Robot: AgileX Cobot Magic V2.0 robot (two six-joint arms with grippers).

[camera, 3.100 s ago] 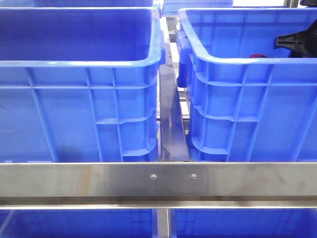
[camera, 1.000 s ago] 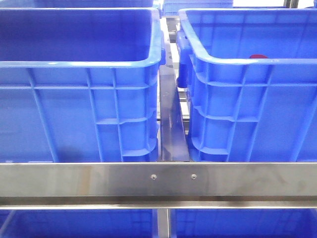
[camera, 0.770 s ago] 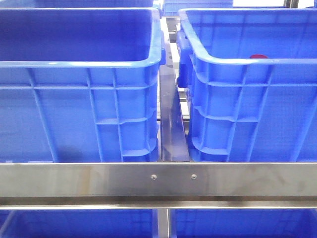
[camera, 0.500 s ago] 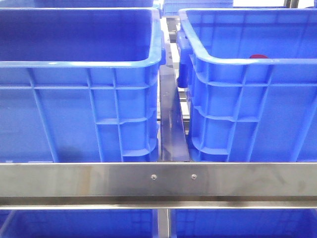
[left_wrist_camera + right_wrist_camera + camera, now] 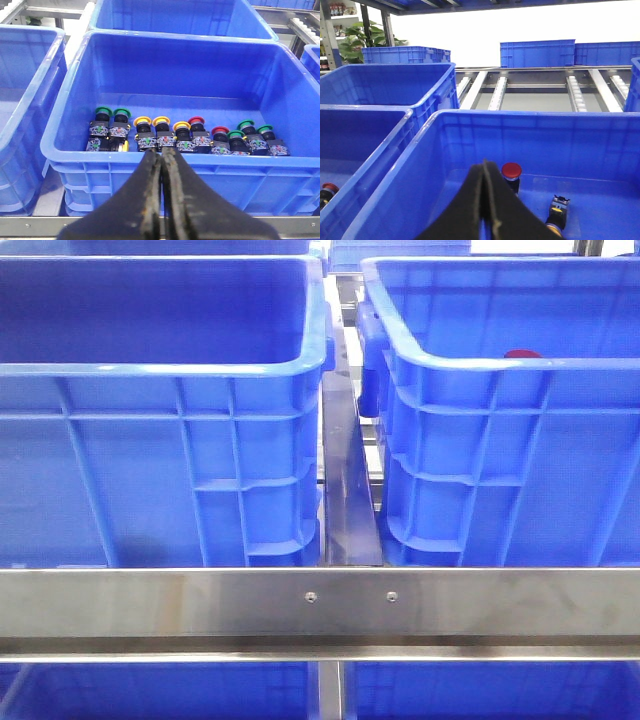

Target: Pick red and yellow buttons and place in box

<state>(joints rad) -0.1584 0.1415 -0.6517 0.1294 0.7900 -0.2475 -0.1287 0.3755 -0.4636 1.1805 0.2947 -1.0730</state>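
Note:
In the front view two blue crates stand side by side, and a red button (image 5: 521, 354) shows as a sliver over the near rim of the right box (image 5: 470, 365). Neither gripper appears there. In the right wrist view my right gripper (image 5: 485, 163) is shut and empty above this box (image 5: 530, 118), where a red button (image 5: 511, 171) stands upright and a yellow button (image 5: 556, 216) lies on its side. In the left wrist view my left gripper (image 5: 161, 151) is shut and empty before the near wall of a crate (image 5: 175, 164) holding yellow buttons (image 5: 161, 121) and red buttons (image 5: 196, 120) in a row.
Green buttons (image 5: 103, 110) share the row in the left wrist view. A steel rail (image 5: 320, 602) crosses in front of the crates, and a narrow metal strip (image 5: 345, 490) runs between them. More blue crates (image 5: 537, 52) and a roller conveyor (image 5: 535, 92) lie behind.
About three seconds ago a black gripper showed inside the right box at the front view's right edge; it has left that view. Nothing has moved in the last second.

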